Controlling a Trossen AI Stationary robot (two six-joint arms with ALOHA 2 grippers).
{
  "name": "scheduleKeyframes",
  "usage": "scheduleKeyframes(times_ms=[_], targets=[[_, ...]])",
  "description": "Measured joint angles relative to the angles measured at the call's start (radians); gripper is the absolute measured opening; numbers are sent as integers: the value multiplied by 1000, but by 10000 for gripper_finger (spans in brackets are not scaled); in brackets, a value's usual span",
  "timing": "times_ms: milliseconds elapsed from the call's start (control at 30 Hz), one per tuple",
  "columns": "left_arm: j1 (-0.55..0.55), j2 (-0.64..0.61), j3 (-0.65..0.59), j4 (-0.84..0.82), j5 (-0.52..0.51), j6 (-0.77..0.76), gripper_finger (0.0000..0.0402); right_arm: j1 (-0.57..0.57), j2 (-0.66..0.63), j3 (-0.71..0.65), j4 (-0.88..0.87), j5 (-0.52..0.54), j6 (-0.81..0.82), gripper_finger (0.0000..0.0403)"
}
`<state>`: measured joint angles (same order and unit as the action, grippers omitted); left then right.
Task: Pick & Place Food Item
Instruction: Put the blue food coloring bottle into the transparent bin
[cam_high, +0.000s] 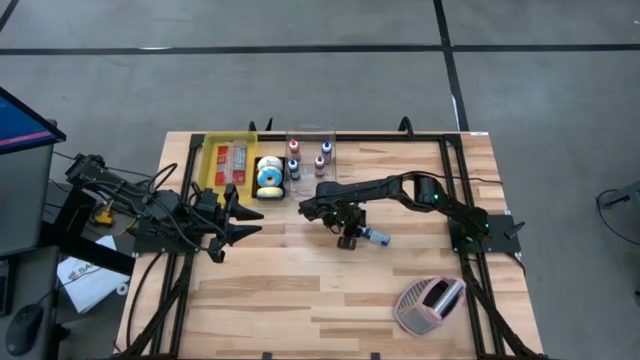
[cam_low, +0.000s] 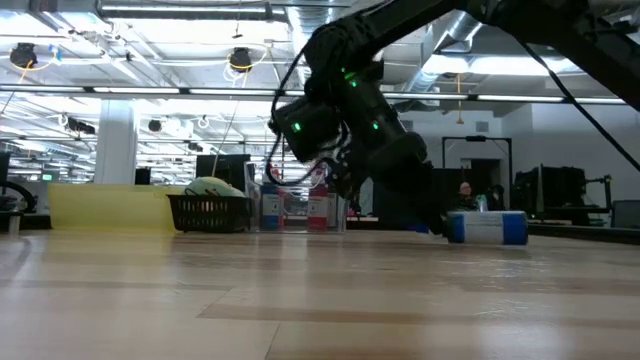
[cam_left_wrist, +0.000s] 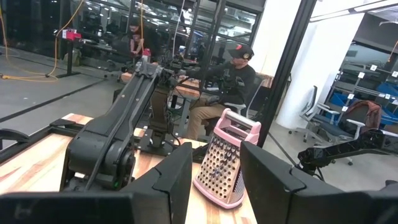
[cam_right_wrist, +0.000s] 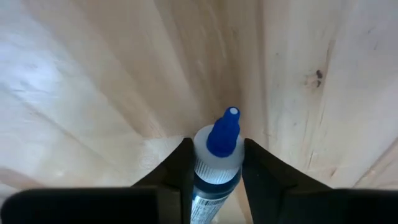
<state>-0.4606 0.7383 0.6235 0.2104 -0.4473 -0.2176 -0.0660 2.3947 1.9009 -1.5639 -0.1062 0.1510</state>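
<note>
I can't read the label on the blue-capped bottle (cam_right_wrist: 216, 163). It lies on the table (cam_high: 300, 290), and my right gripper (cam_right_wrist: 214, 165) has both fingers pressed against its sides. My left gripper (cam_high: 240, 222) waits half open near the yellow tray (cam_high: 212, 160).

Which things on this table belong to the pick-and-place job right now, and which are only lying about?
In the job:
- blue-capped bottle, lying on the table
- right claw, fingers either side of the bottle

Lying about:
- pink grater
- yellow tray
- black basket
- clear box of small bottles
- left claw, waiting at the table's left side
</note>
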Motion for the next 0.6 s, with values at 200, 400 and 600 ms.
scheduleKeyframes(times_ms=[200,400,600], targets=[[0,0,0,0,0,0,131,40,-41,152,-2,19,56,93],[0,0,0,10,0,0,131,101,-186,221,185,209,171,93],[0,1,0,16,0,0,131,142,-353,141,499,564,281,93]])
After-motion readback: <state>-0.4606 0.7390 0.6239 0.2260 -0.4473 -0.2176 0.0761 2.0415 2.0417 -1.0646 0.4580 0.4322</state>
